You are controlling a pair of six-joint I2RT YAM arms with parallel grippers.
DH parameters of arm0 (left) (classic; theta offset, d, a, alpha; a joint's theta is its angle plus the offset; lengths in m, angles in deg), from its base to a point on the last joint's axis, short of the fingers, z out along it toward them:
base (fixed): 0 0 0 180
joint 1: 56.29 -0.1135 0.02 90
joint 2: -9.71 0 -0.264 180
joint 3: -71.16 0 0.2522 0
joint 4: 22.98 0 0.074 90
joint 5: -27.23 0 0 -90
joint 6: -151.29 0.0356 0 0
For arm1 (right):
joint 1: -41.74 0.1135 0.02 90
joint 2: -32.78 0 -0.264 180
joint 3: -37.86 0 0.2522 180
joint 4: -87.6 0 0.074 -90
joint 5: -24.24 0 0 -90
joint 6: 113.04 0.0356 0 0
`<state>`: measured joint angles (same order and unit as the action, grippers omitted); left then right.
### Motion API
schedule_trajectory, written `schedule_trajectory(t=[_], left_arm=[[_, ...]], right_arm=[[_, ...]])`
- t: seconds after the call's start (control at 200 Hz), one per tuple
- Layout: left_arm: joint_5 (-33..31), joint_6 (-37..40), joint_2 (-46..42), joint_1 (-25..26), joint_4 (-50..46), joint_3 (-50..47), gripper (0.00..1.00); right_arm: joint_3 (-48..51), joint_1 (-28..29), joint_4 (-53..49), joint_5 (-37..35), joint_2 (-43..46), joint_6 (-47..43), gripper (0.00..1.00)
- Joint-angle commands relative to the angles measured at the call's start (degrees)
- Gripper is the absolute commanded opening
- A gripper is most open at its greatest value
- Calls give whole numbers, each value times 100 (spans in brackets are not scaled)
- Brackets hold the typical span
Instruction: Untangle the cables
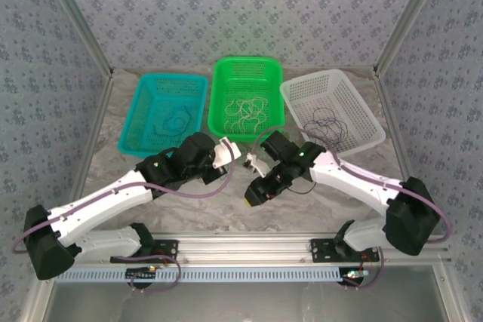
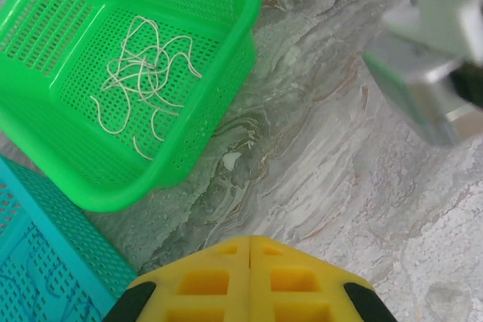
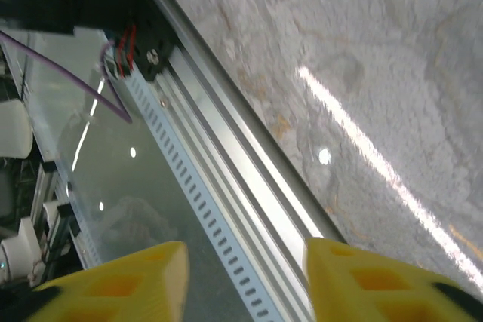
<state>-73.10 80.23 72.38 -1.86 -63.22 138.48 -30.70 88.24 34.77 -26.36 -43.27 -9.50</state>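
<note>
Cables lie in three separate bunches, one in each of three baskets that stand in a row at the far side of the desk [image 1: 302, 213]. The cream cables [image 1: 249, 113] make a loose heap of loops on the floor of the green basket [image 1: 219, 103], the middle one; how many strands are in the heap cannot be told. The dark purple cables [image 1: 329, 123] loop across the floor of the white basket [image 1: 364, 115] on the right. A blue cable [image 1: 175, 122] curls in a rough ring inside the teal basket [image 1: 134, 122] on the left.

Two arms reach over the bare marbled middle of the desk, in front of the baskets. The left end effector [image 2: 249, 273] has its two yellow fingers pressed together, clenched on nothing; it hovers over the desk just beside the near corner of the green basket. The right end effector [image 3: 245, 284] has its two yellow fingers spread well apart, released, with nothing between them. It points back toward the near edge of the desk, where one aluminium rail [image 3: 249, 186] runs along the border. From above, the two end effectors are near each other but apart.
</note>
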Motion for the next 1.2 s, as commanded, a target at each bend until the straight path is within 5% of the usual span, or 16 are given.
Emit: schedule_trajectory(t=[0.0,0.295,0.535,0.74,1.194], left_arm=[[-22,-85,-28,23,-119,308,0],[-443,-253,32,23,-107,490,0],[-219,-457,151,23,-78,715,0],[-207,-669,313,23,-73,859,0],[47,-1002,431,23,55,1069,1]], right_arm=[[210,-93,524,-303,408,51,61],[936,-210,1239,-1782,1812,194,82],[1857,-110,2887,-2057,2551,399,91],[2403,77,4193,-2614,2397,880,100],[2733,806,6245,-3597,1506,896,100]])
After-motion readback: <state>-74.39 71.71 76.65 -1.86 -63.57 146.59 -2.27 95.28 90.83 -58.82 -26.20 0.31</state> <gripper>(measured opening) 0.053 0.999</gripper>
